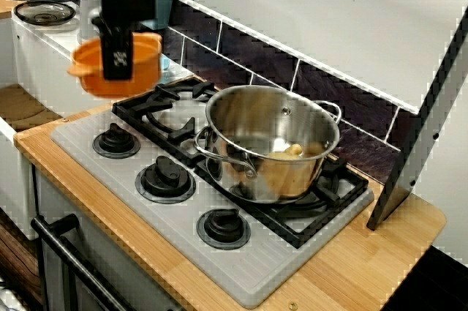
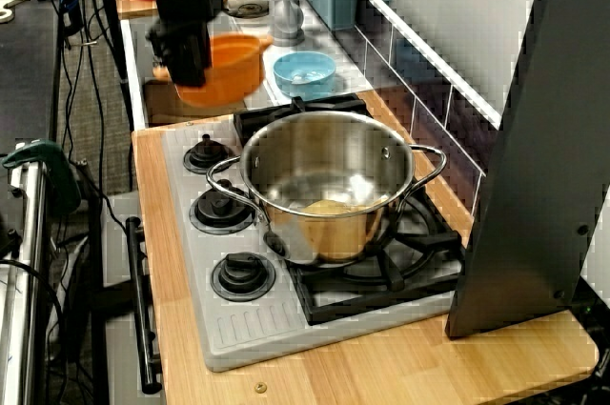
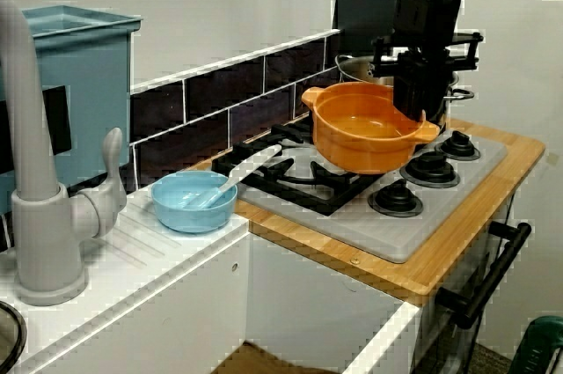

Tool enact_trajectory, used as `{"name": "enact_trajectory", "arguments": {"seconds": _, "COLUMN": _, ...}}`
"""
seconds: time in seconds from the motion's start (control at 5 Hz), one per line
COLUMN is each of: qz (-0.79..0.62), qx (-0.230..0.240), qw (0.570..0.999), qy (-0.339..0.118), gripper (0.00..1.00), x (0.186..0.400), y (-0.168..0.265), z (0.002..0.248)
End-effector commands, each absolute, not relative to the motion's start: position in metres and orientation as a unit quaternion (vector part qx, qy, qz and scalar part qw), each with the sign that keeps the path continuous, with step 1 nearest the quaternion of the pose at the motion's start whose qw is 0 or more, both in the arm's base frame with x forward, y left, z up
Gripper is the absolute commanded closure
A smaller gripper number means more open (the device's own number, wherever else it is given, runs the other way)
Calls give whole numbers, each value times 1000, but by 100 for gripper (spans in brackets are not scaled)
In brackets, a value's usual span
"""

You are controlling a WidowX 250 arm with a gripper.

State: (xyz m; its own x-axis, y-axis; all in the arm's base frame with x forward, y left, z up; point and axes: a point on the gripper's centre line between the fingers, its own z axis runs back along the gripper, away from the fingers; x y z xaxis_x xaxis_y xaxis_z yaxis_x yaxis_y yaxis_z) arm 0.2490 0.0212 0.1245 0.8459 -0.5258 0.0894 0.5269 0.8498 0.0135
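Observation:
My black gripper (image 1: 117,68) is shut on the near rim of an orange two-handled pot (image 1: 145,62) and holds it in the air, slightly tilted, above the left end of the toy stove (image 1: 183,245). The view from the stove's end shows the gripper (image 2: 190,70) on the pot's (image 2: 232,70) left wall, over the counter's far edge. From the sink side, the orange pot (image 3: 365,132) looks empty and hangs over the black burner grate (image 3: 299,176), with the gripper (image 3: 413,108) on its far rim.
A steel pot (image 1: 270,143) with a yellow food piece (image 1: 292,150) stands on the right burner. Three black knobs (image 1: 168,175) line the stove front. A light blue bowl (image 3: 193,201) with a spoon sits by the grey faucet (image 3: 35,172). A dark panel (image 2: 534,157) leans at the stove's right end.

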Motion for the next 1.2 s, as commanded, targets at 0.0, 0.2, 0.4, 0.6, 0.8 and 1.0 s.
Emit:
{"name": "enact_trajectory", "arguments": {"seconds": 0.0, "qz": -229, "qx": 10, "qw": 971, "qy": -64, "gripper": 100, "x": 248, "y": 57, "z": 155}}
{"name": "enact_trajectory", "arguments": {"seconds": 0.2, "qz": -219, "qx": 13, "qw": 974, "qy": -48, "gripper": 100, "x": 245, "y": 71, "z": 153}}
{"name": "enact_trajectory", "arguments": {"seconds": 0.4, "qz": -201, "qx": 22, "qw": 979, "qy": -30, "gripper": 100, "x": 244, "y": 89, "z": 142}}
{"name": "enact_trajectory", "arguments": {"seconds": 0.6, "qz": -165, "qx": 8, "qw": 986, "qy": -15, "gripper": 100, "x": 247, "y": 120, "z": 132}}
{"name": "enact_trajectory", "arguments": {"seconds": 0.8, "qz": -127, "qx": 6, "qw": 992, "qy": 2, "gripper": 100, "x": 253, "y": 147, "z": 122}}
{"name": "enact_trajectory", "arguments": {"seconds": 1.0, "qz": -69, "qx": -7, "qw": 997, "qy": 29, "gripper": 100, "x": 253, "y": 193, "z": 107}}
